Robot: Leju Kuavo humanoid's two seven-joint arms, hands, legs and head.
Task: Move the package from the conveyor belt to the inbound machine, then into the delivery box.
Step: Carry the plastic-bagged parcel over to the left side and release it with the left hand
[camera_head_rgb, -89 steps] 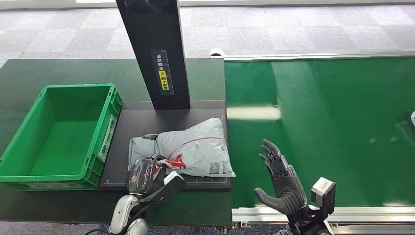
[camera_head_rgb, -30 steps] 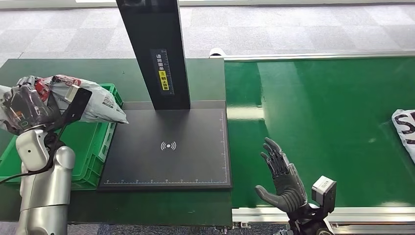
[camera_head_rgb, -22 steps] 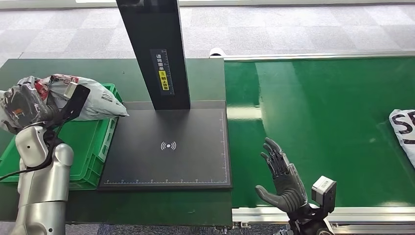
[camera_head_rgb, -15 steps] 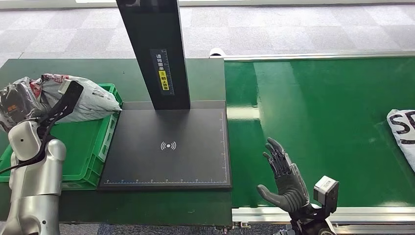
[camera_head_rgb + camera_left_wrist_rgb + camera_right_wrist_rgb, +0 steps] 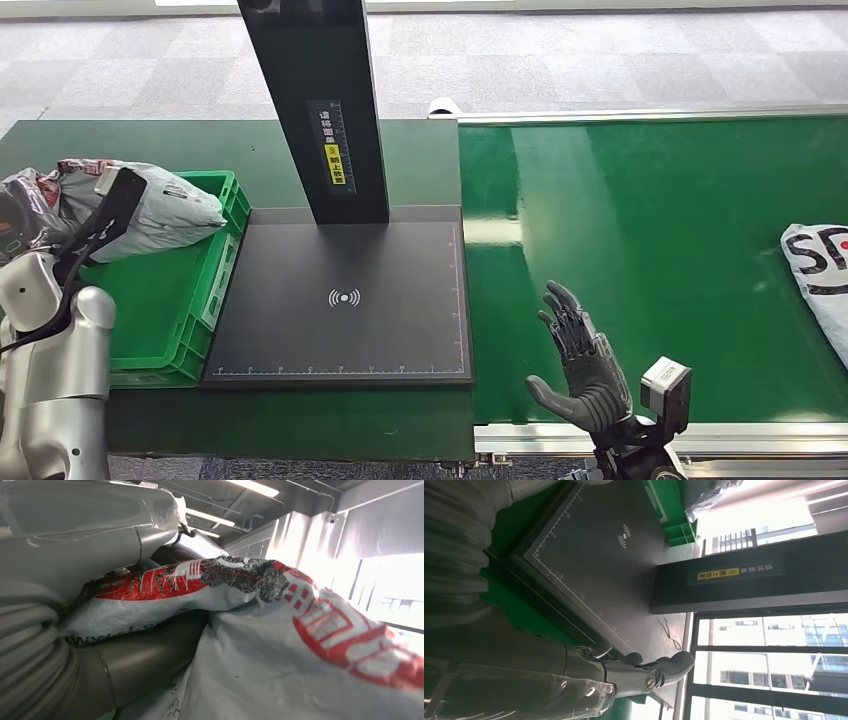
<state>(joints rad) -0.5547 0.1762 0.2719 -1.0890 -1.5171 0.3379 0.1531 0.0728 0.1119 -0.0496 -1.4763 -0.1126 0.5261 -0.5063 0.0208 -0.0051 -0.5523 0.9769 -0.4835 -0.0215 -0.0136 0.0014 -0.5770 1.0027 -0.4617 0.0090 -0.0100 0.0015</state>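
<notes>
At the far left of the head view my left hand (image 5: 25, 215) grips the package (image 5: 160, 208), a grey poly mailer with red print, held over the back left corner of the box (image 5: 165, 300), not yet inside. It sags and creases around my fingers, so I judge it soft, light and slick; a bunched grip at one end, as I have now, seems safest. The box wall just beneath it is the one edge it could snag on. In the middle of the frame, the black scanner pad (image 5: 345, 298) and its post (image 5: 320, 110) stand beside the box. Lower right, my right hand (image 5: 585, 365) hangs open with fingers spread over the belt (image 5: 650, 230). A second mailer (image 5: 820, 275) lies at the right edge.
</notes>
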